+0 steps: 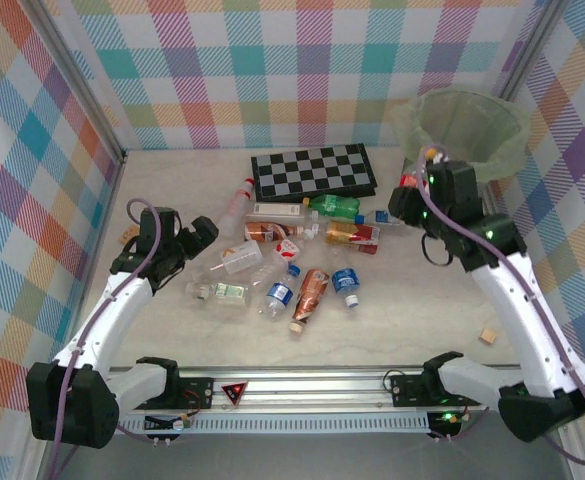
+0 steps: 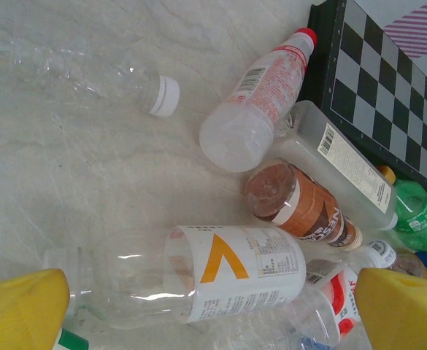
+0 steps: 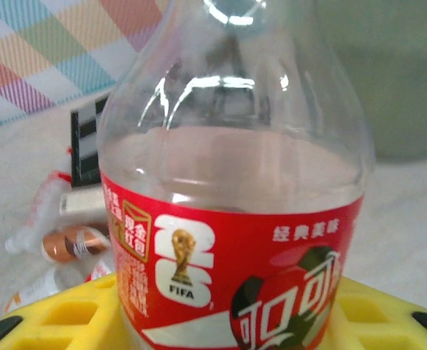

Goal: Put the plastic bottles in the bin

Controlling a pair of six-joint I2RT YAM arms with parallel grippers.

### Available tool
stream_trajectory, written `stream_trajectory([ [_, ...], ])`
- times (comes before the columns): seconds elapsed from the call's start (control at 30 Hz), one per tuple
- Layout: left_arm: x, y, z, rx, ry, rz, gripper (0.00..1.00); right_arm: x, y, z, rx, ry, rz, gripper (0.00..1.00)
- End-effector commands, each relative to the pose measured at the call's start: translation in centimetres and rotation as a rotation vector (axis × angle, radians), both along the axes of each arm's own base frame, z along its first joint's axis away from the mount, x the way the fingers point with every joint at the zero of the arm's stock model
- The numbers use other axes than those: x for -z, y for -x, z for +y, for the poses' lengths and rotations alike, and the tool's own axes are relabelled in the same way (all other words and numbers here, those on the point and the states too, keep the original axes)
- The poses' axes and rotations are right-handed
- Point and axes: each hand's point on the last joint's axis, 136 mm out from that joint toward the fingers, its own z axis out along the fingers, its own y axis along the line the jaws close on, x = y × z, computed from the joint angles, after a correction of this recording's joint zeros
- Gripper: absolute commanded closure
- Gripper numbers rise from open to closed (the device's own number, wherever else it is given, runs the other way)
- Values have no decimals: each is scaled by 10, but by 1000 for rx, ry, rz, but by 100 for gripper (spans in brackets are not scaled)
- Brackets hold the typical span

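The red-labelled bottle (image 3: 231,277) reads "FIFA" under a gold trophy, beside white Chinese characters. A white-labelled bottle (image 2: 235,273) carries an orange chevron mark.

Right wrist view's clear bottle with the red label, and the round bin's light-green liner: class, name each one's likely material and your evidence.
Clear bottle with the red label: likely thin glossy plastic; see-through wall, sharp highlights. Light-green liner of the round bin: seemingly thin translucent plastic film; it drapes crumpled over the rim.
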Motion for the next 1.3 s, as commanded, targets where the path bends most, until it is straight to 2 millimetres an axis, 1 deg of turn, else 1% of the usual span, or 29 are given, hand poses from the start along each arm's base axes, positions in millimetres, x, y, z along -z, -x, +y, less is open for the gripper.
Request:
stream_trajectory([
  [0.0, -5, 1, -4, -6, 27, -9, 0, -35, -28, -15, -17, 73, -59, 60],
  [0.13, -7, 6, -5, -5, 39, -16, 0, -49, -64, -30, -16, -6, -32, 60],
  [0.17, -7, 7, -4, -8, 38, -15, 0, -52, -74, -36, -5, -3, -29, 60],
  [0.27, -10, 11, -2, -13, 34, -17, 0, -56, -102, -58, 47, 40, -30, 60],
  [0.3, -11, 12, -2, -13, 35, -19, 0, -58, -114, -71, 75, 49, -35, 60],
  [0.33, -12, 12, -2, -13, 37, -20, 0, -57, -122, -79, 93, 50, -34, 60],
  [0.4, -15, 13, -4, -7, 44, -26, 0, -55, -143, -103, 144, 48, -33, 60],
  [0.43, -16, 14, -4, -6, 48, -27, 0, -54, -149, -112, 163, 48, -30, 60],
  [0.5, -18, 15, -5, -7, 53, -33, 0, -45, -165, -131, 195, 58, -7, 60],
  [0.6, -21, 17, -2, -17, 51, -39, 0, -29, -187, -150, 215, 73, 34, 60],
  [0.67, -22, 19, -1, -23, 49, -40, 0, -17, -200, -157, 210, 85, 54, 60],
  [0.73, -23, 20, 0, -35, 49, -38, 0, -6, -207, -162, 209, 109, 83, 60],
  [0.8, -24, 22, 2, -42, 46, -33, 0, 13, -217, -168, 200, 135, 120, 60],
  [0.9, -24, 25, 4, -51, 37, -26, 0, 39, -226, -176, 185, 153, 177, 60],
  [1.0, -23, 26, 6, -57, 32, -22, 0, 66, -232, -174, 122, 181, 231, 59],
  [1.1, -24, 27, 8, -64, 26, -24, 0, 87, -227, -169, 75, 182, 300, 59],
  [1.27, -24, 28, 9, -69, 20, -21, 0, 105, -211, -162, 27, 169, 393, 59],
])
